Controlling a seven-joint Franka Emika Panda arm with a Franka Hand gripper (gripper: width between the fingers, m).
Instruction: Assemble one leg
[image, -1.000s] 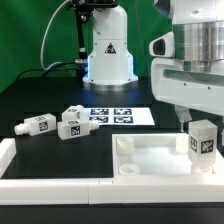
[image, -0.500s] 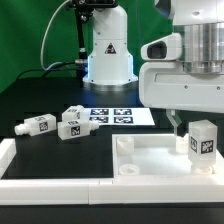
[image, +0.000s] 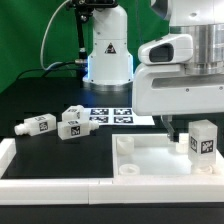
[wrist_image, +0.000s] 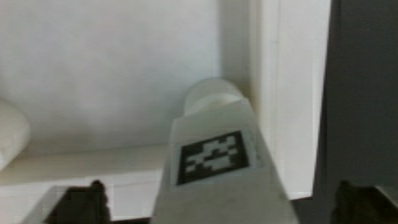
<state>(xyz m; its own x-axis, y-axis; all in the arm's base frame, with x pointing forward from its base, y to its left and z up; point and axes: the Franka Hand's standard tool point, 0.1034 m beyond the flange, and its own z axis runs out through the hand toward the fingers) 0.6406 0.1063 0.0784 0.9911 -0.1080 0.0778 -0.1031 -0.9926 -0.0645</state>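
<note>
One leg (image: 203, 140), a white blocky peg with a square tag, stands upright in the corner socket of the white tabletop (image: 150, 165) at the exterior view's right. My gripper (image: 182, 122) is around it in the exterior view, with only one dark finger (image: 168, 126) clearly visible. In the wrist view the leg (wrist_image: 222, 150) rises between my two dark fingertips (wrist_image: 80, 205), with a gap on each side. The gripper (wrist_image: 222, 205) is open and holds nothing.
Three more legs (image: 37, 126) (image: 70, 129) (image: 76, 113) lie on the black table at the exterior view's left. The marker board (image: 112, 114) lies behind the tabletop. The robot base (image: 108, 50) stands at the back. A white rim (image: 10, 155) edges the front left.
My gripper has turned in place around the leg. The leg has stayed upright in its socket.
</note>
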